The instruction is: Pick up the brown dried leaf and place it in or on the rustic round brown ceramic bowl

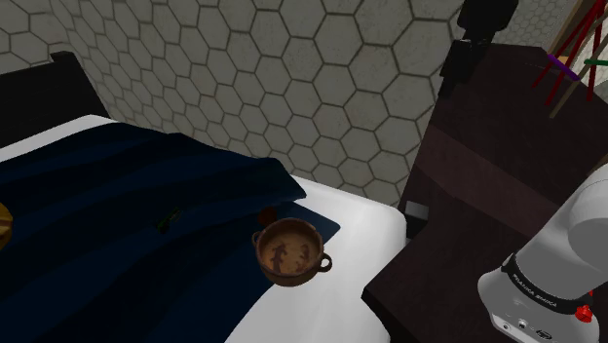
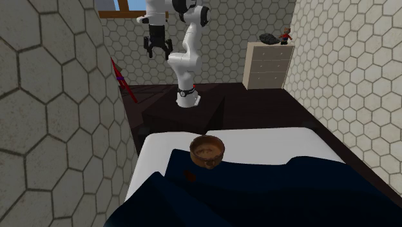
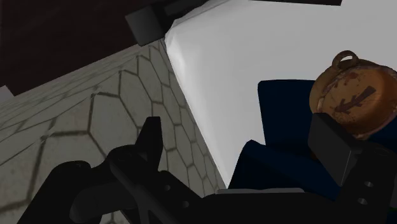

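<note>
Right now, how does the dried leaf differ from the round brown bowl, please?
The tiny dark reddish-brown leaf lies on the dark blue blanket; the round brown bowl with loop handles is far larger and stands upright. The leaf is darker than the bowl. Both are brownish.

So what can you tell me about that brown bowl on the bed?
The bowl is round and brown and looks like rough pottery, with dark streaks marking its inside and a small loop handle on each side. It stands upright, resting where the dark blue blanket ends and the white sheet begins. Only these two touch it.
</note>
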Action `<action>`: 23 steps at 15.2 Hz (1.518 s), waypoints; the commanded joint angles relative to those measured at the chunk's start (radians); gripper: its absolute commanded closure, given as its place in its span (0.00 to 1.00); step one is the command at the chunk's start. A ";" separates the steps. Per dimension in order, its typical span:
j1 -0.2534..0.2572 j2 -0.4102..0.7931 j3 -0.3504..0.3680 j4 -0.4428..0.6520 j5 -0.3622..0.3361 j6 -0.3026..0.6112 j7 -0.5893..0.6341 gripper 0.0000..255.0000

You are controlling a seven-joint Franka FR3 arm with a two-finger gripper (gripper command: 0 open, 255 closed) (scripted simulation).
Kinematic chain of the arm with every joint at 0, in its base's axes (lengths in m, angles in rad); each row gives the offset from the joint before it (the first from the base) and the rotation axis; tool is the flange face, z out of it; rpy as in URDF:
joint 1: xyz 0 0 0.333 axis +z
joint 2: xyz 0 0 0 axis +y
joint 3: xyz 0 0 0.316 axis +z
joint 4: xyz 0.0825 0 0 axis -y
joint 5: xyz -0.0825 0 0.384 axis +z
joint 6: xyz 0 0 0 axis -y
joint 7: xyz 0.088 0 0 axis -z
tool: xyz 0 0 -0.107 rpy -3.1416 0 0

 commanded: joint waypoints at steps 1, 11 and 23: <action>0.000 0.000 0.000 0.000 0.000 0.000 0.000 0.00; 0.031 0.177 0.187 -0.107 0.039 0.314 0.189 0.00; -0.014 0.588 0.425 -0.032 -0.115 0.645 0.506 0.00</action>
